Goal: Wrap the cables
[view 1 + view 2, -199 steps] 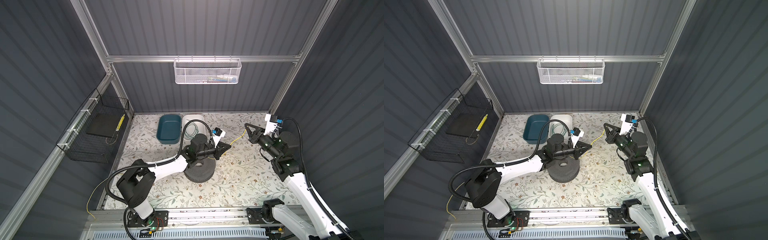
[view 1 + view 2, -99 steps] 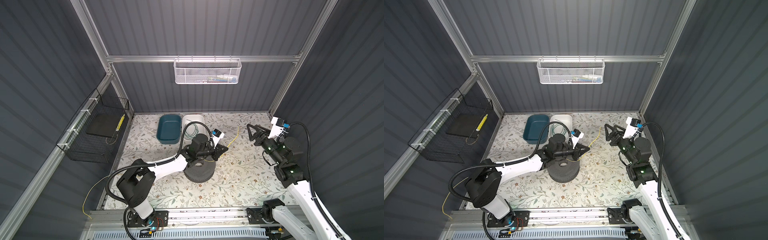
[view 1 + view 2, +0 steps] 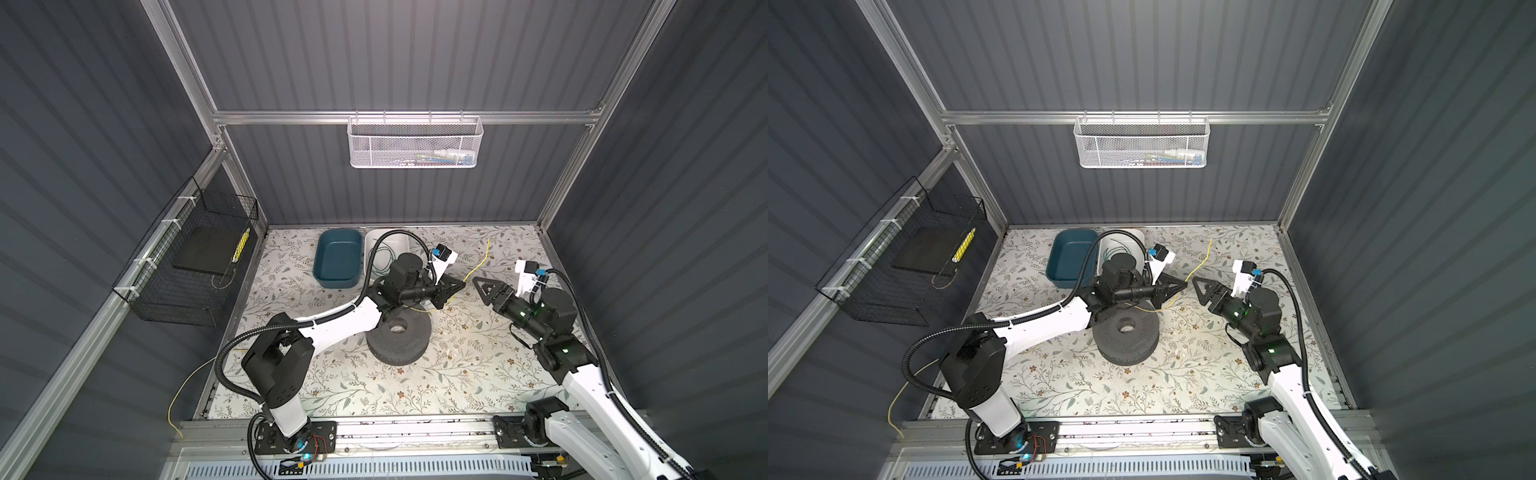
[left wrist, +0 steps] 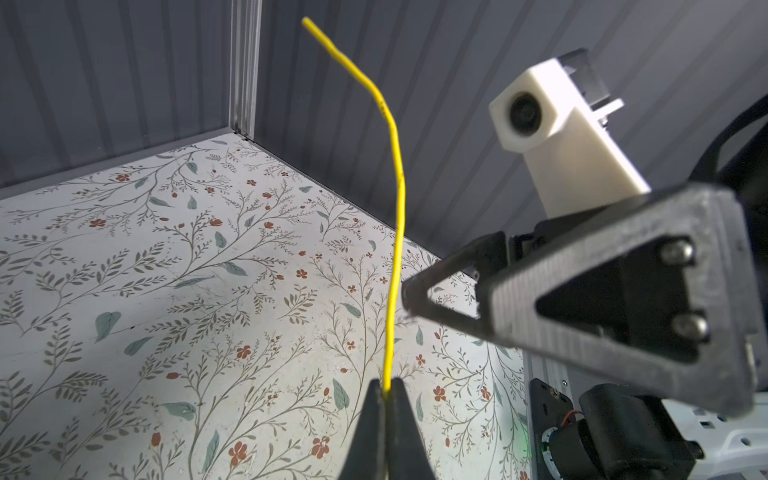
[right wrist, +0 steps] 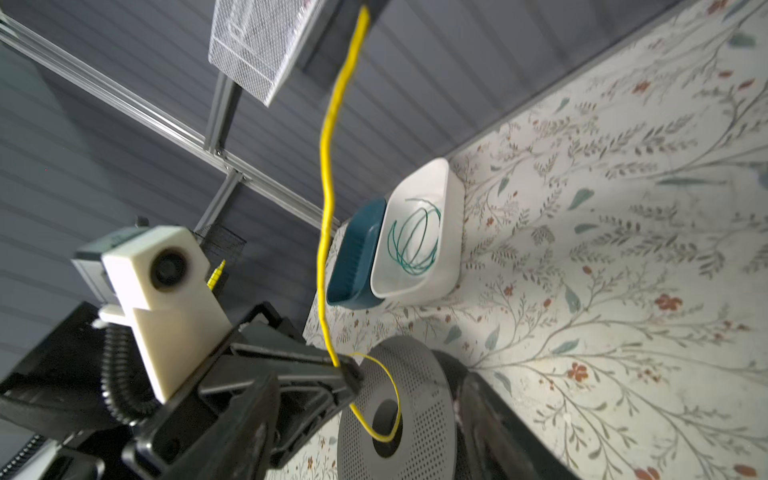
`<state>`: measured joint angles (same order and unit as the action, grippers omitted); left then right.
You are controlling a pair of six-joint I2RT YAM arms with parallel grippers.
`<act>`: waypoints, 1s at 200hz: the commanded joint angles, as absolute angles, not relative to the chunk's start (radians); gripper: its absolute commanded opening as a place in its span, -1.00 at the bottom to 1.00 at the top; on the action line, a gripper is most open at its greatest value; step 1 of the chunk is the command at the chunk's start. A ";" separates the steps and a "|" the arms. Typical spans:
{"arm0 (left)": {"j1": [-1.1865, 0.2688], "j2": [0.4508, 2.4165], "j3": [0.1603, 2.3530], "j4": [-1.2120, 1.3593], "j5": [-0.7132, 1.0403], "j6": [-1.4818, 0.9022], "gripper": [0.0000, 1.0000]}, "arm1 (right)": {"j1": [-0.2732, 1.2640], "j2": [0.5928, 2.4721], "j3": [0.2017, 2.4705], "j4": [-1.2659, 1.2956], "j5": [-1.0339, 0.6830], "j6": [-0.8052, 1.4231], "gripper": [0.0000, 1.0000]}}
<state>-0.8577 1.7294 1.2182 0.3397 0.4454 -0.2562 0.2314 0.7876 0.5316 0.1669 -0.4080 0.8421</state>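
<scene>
We see the left gripper (image 4: pixel 386 388) clenched on the thin bright yellow wire (image 4: pixel 398 199). Its two black fingertips press together with the wire pinched between them, above the floral-patterned table (image 3: pixel 457 374). From this pinch the free end of the wire rises in the air and curves toward the back wall. On the other side of the pinch the wire makes a loop and runs back under the left arm, above the dark grey perforated round spool (image 5: pixel 424 395). This spool stands near the centre of the table, partly under the left arm. The right gripper (image 3: pixel 478 284) is released: in the right wrist view its jaws stand wide apart, and the yellow wire passes close to one of them; whether it touches, we cannot tell. In both top views the two grippers point at each other, their tips near but apart, with the yellow wire rising between them. The thin dark green wire (image 5: pixel 415 245) lies coiled inside the white rectangular plastic tub (image 5: pixel 455 232) at the back of the table, and a teal rectangular plastic tub (image 5: pixel 353 266) stands touching its side. In a top view a yellow strand (image 3: pixel 183 382) hangs over the left edge of the table near the left arm's base; we cannot tell if it is the same wire.
</scene>
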 commanded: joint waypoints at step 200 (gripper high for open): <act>-0.868 1.729 1.227 0.335 0.619 -0.257 -1.00 | 0.248 0.968 0.590 0.357 -0.456 0.954 -0.57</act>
<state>-0.8589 1.7565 1.2156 0.3317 0.5594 -0.2592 0.2398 0.9409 0.5480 0.2764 -0.4282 0.9287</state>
